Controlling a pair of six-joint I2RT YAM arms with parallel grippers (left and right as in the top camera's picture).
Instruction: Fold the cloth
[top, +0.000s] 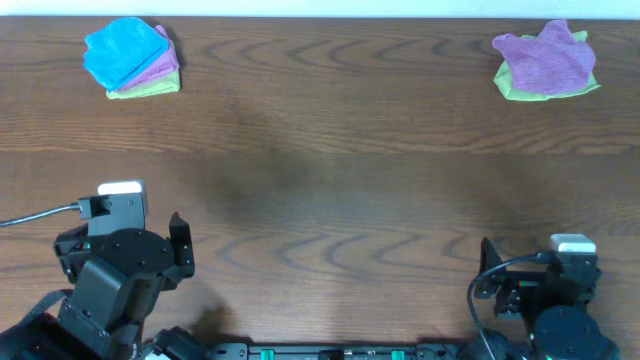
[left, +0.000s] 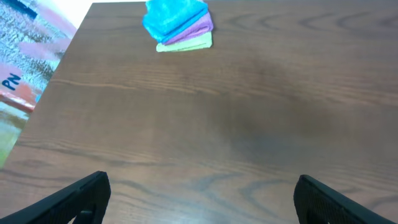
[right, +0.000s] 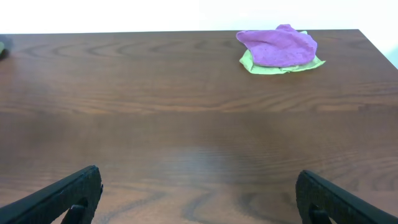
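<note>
The sky-blue cloth (top: 122, 50) lies folded on top of a small stack at the table's far left corner, and it shows again in the left wrist view (left: 173, 15). Under it are a purple cloth (top: 162, 68) and a lime-green cloth (top: 150, 88). My left gripper (left: 199, 190) is raised high near the front edge on the left, far from the stack, open with only bare wood between its fingers. At the front right, my right gripper (right: 199, 186) is open too, holding nothing.
A crumpled purple cloth (top: 545, 58) rests on a lime-green one (right: 280, 67) at the far right corner. The wooden table (top: 320, 190) ends at a left edge close to the blue stack.
</note>
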